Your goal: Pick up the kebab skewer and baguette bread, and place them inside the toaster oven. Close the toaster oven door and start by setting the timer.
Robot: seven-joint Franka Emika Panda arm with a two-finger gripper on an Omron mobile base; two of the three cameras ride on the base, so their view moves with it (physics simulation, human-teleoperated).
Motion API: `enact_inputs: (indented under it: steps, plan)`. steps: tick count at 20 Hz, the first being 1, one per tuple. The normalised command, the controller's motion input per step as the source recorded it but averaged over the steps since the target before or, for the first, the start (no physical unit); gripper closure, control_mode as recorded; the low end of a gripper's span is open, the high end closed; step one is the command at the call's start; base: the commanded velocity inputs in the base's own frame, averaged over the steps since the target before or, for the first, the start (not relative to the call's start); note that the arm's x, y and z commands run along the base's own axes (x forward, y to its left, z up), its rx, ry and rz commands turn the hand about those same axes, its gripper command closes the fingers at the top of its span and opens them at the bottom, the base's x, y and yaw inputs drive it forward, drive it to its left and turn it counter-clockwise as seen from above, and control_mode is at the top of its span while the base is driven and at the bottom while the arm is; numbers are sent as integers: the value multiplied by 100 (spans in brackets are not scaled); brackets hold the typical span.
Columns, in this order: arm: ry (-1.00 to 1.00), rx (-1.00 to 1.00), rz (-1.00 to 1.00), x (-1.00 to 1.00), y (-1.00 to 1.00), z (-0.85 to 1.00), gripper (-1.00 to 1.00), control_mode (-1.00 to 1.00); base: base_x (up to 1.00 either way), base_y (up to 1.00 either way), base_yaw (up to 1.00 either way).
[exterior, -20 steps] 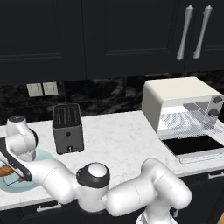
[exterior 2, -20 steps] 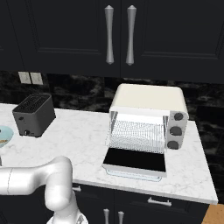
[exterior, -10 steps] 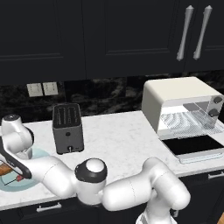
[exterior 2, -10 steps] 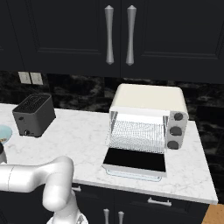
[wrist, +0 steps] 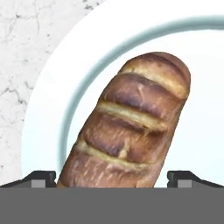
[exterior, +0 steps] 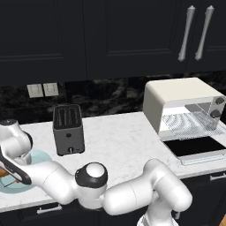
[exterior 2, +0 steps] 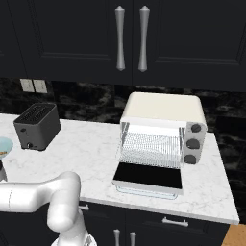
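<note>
Dark brown and scored with pale golden diagonal cuts, the baguette bread (wrist: 131, 127) lies on a pale plate (wrist: 52, 113) with a blue-green ring, seen from the hand camera directly above it. The gripper (wrist: 113, 177) hangs over the loaf with its jaws spread wide, one dark fingertip (wrist: 41, 178) on each side of the bread and neither touching it. White marble counter (wrist: 17, 65) shows past the plate's rim.

From the left base camera, the arm reaches down over the same plate (exterior: 37, 159) at the counter's left end, near a dark grey slot toaster (exterior: 68, 129); the gripper itself is visible there at the picture's left edge. Well apart, at the right end of the counter (exterior: 123, 141), stands the cream-white toaster oven (exterior: 178, 99), its wire rack visible inside. The toaster oven door (exterior 2: 150, 177) hangs fully open, its dark glass panel lying flat out over the counter. Three round knobs (exterior 2: 193, 143) line the oven's right side. Dark cabinets (exterior 2: 129, 38) with silver handles hang above.
</note>
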Motion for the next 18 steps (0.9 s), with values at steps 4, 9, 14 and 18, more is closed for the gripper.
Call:
enact_inputs:
  steps: [4, 9, 14, 18]
  plan:
    - [0, 0, -4, -1, -10, -43, -100, -100, 0, 0, 0]
    - [0, 0, -1, 0, -5, -61, -100, -100, 0, 0, 0]
    - [0, 0, -1, 0, 0, -57, 100, -100, 0, 0, 0]
    - [-1, 0, 0, -8, -2, -26, 100, -100, 0, 0, 0]
